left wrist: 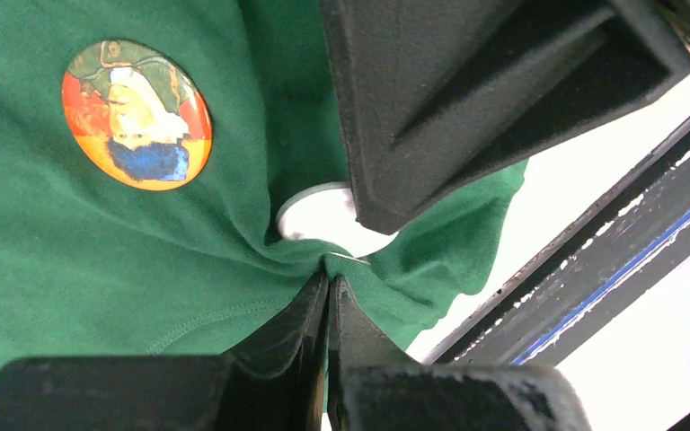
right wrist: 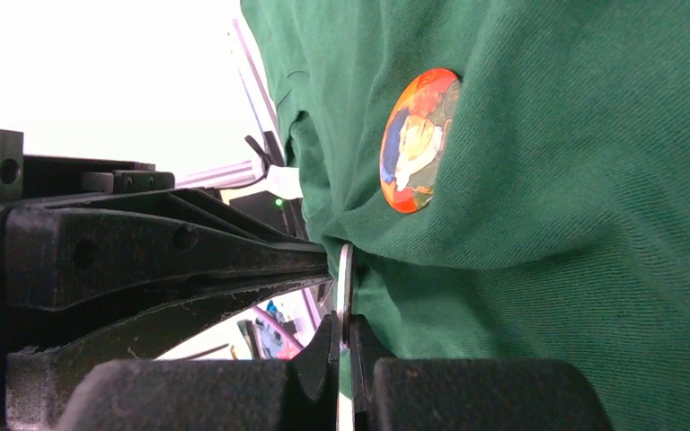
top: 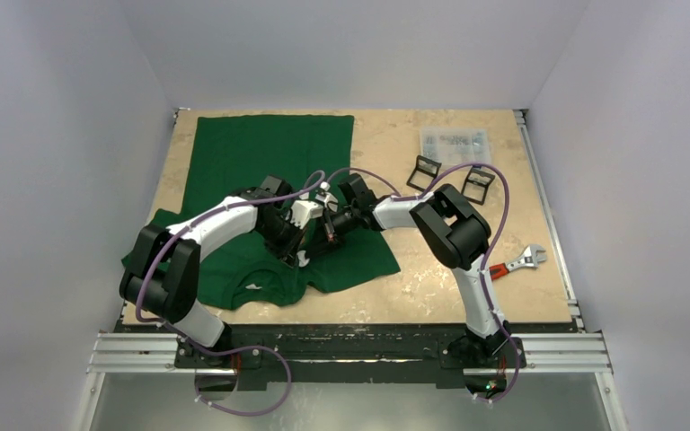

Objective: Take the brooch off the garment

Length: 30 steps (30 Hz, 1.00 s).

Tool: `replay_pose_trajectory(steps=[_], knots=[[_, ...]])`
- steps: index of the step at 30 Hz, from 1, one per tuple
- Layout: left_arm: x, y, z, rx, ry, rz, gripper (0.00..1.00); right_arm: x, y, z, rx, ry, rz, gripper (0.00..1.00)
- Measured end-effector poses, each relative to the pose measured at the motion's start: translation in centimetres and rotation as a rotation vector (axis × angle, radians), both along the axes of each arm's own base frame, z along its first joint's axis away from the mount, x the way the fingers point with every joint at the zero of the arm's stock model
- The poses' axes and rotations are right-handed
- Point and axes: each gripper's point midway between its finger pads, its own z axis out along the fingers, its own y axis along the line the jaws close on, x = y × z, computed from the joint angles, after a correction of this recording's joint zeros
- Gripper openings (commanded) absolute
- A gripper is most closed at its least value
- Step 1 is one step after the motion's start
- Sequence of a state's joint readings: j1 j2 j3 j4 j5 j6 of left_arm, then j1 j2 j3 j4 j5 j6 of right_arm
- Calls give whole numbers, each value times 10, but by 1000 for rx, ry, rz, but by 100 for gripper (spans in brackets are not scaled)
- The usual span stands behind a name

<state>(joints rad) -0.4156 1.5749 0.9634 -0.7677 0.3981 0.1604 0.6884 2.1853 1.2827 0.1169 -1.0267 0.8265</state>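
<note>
Left tool (left wrist: 328,280) and right tool (right wrist: 343,328) meet above the tabletop (top: 467,269), whose left half carries the dark green garment (top: 260,153). Left tool is pressed together on a gathered fold of that fabric; right tool pinches a thin white disc (left wrist: 316,218) edge-on. Round multicoloured brooch (left wrist: 137,114) sits on the garment just beside both tools.

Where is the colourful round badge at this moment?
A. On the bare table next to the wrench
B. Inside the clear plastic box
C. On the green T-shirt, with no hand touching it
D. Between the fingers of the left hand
C: the colourful round badge sits flat on the green T-shirt, while the left hand pinches fabric apart from it and the right hand grips a white disc instead.
</note>
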Motion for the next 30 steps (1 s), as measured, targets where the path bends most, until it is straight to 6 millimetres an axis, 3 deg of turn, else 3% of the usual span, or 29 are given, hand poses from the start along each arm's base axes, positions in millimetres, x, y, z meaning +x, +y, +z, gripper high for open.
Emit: replay_pose_trajectory(steps=[12,30], knots=[[-2,-7,4,-47,5,-26,0,11,4,-3,-75,-28,-39,0],[-2,-12,15,-87,-23,-33,0,12,9,-14,-202,-112,-44,0]])
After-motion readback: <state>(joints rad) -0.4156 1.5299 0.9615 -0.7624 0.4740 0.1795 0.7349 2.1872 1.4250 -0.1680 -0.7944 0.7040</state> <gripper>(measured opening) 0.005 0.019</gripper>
